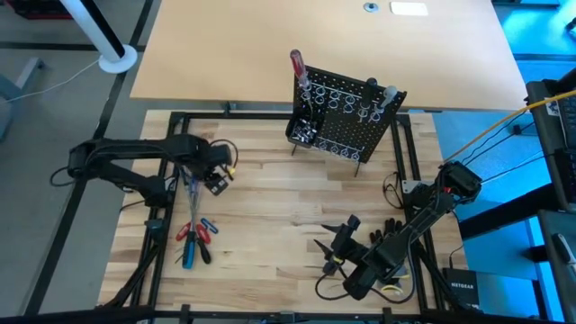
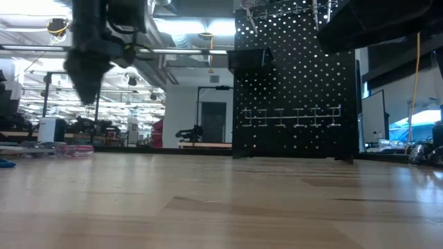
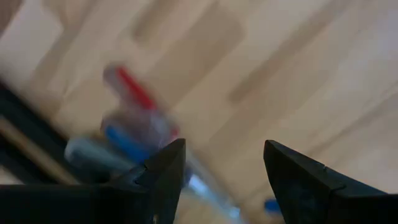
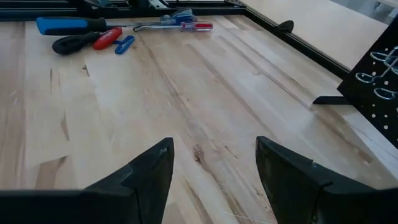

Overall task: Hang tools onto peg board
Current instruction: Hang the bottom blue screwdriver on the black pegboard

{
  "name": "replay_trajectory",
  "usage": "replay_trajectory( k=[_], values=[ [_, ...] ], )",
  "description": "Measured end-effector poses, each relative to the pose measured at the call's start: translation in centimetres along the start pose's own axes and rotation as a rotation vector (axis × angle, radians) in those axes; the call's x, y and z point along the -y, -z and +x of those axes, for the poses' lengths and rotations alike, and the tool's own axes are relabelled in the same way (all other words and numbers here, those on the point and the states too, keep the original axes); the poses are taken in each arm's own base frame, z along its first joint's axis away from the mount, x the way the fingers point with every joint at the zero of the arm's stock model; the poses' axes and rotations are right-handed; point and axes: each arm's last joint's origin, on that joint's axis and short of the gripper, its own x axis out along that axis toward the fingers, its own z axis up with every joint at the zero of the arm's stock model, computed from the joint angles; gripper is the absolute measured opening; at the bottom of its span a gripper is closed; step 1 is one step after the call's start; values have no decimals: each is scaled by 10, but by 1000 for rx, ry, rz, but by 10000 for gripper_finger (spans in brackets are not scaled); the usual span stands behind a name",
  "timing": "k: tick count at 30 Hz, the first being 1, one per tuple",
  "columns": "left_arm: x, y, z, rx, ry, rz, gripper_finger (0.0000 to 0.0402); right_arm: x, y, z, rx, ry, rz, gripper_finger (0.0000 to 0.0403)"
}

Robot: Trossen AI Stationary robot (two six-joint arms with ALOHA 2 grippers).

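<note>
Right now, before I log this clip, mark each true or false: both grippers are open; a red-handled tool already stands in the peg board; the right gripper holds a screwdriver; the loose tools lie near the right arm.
1. Both the left gripper and the right gripper are open: true.
2. A red-handled tool already stands in the peg board: true.
3. The right gripper holds a screwdriver: false, nothing sits between its fingers.
4. The loose tools lie near the right arm: false, they lie beside the left arm.

1 black metal peg board w/ holes (image 1: 346, 121), 1 red-handled screwdriver (image 1: 297, 67) stuck on it, 2 dark robot arms. Loose tools pile (image 1: 193, 236): can't count.
</note>
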Motion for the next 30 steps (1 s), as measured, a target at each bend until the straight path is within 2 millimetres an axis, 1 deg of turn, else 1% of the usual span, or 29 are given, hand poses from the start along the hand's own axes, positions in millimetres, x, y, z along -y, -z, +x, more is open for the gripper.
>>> replay_trajectory(
  k=[6, 14, 19, 23, 28, 30],
  values=[
    [12, 23, -3, -146, 11, 15, 208, 0, 0, 0, 1, 1, -24, 227],
    [46, 61, -11, -228, 62, -13, 208, 1, -2, 0, 48, 38, -137, 227],
    [61, 87, -15, -245, 59, -37, 208, 3, -4, 2, 95, 96, -235, 227],
    [72, 105, -18, -235, 79, -69, 208, 6, -8, 9, 91, 131, -307, 227],
    [89, 119, -22, -207, 187, -107, 208, 13, -13, 24, 65, 173, -360, 227],
    [93, 125, -20, -211, 199, -138, 208, 16, -16, 30, 44, 181, -372, 227]
  ],
)
